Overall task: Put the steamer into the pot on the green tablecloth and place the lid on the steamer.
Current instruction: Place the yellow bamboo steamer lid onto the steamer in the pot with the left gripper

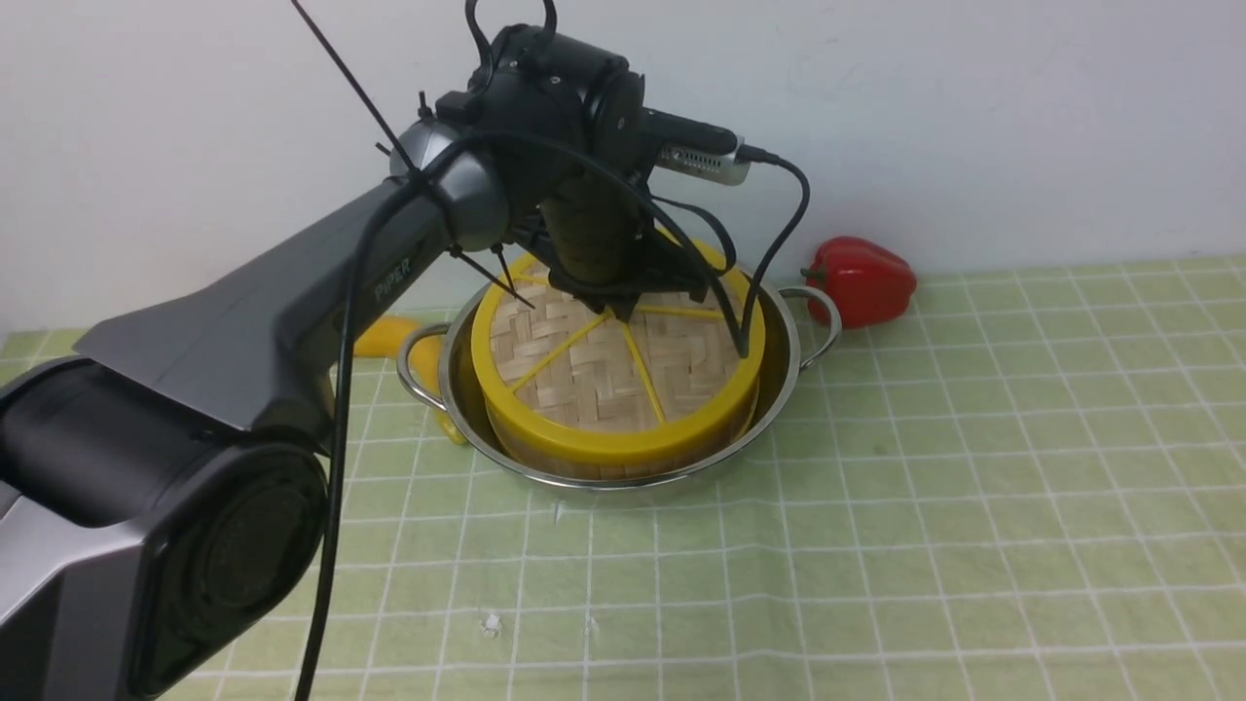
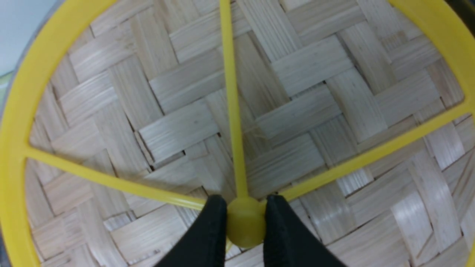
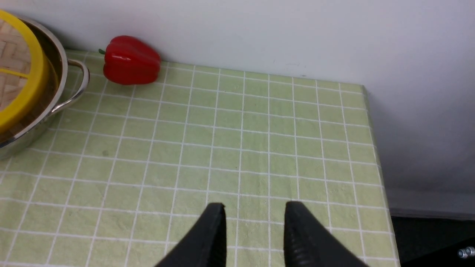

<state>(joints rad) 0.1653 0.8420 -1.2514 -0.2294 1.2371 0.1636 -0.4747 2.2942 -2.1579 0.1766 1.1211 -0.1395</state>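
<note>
1. The left claw (image 2: pixel 245 207) is narrowed onto the small yellow knob at the centre of the lid (image 2: pixel 297 111). One black finger (image 2: pixel 211 230) presses each side of the knob.
2. In the front view the left arm (image 1: pixel 292 312) reaches forward and down over the lid, so its wrist hides the claw there.
3. The lid lies directly under the claw, flat and face up, on top of the steamer (image 1: pixel 584 467).
4. Only a thin band of the steamer's bamboo wall shows below the lid's thick yellow rim.
5. The steamer stands inside the stainless-steel pot (image 1: pixel 782 370) on the green tablecloth (image 1: pixel 973 487).
6. The word "PIPER" (image 1: pixel 394 277) reads along the left arm's forearm.
7. The lid is round, so it has no long axis. Its yellow spokes fan out from the knob to the rim.
8. The pot's two loop handles point to the robot's left and right.
9. The right claw (image 3: pixel 254 222) hangs over bare cloth well to the right of the pot, its jaws moderately apart and holding nothing.
10. A red bell pepper (image 1: pixel 861 282) lies by the wall, just beyond the pot's right handle.
</note>
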